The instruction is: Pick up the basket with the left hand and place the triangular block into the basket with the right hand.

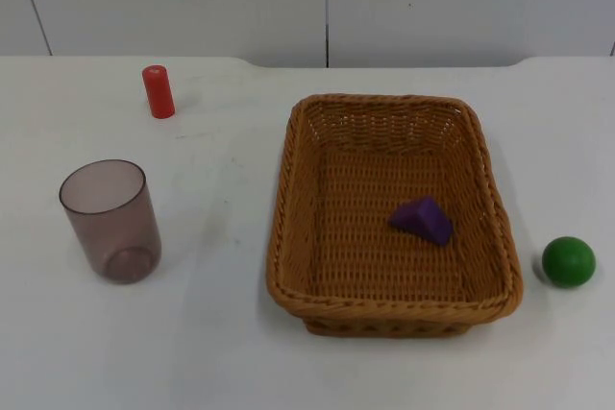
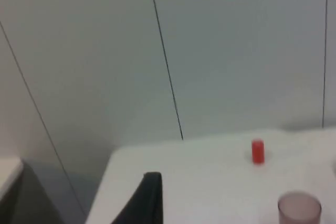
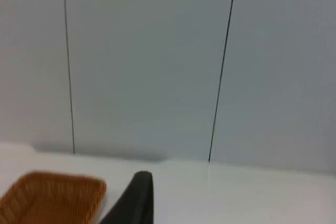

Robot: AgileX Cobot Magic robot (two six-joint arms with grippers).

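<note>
Although the task says to put the triangular block (image 1: 423, 219) into the basket (image 1: 288, 194), the purple block already lies inside it. In the top view it rests on the woven floor, a little toward four o'clock from the basket's middle. The basket sits flat on the white table (image 1: 221, 352), so I think the work is at its very end, or has not yet begun. If it has not begun, the left arm would have to reach for the basket's rim next, and the rim is thin, so the grip must be neat.

At nine o'clock from the basket stands a see-through cup (image 1: 110, 221), upright, with nothing in it that I can see. A red cylinder (image 1: 159, 91) stands at eleven o'clock, well apart. A green ball (image 1: 568, 261) lies just beside the basket at four o'clock.

In the left wrist view, a black fingertip (image 2: 147, 198) of the left gripper points toward the grey wall (image 2: 236, 51), with the red cylinder and the cup farther off. I cannot tell if it is spread or pressed together.

In the right wrist view, a black fingertip (image 3: 137, 198) of the right gripper hangs high above the table, far from the basket. I cannot tell its state either. Both arms are moving, clear of the things.
</note>
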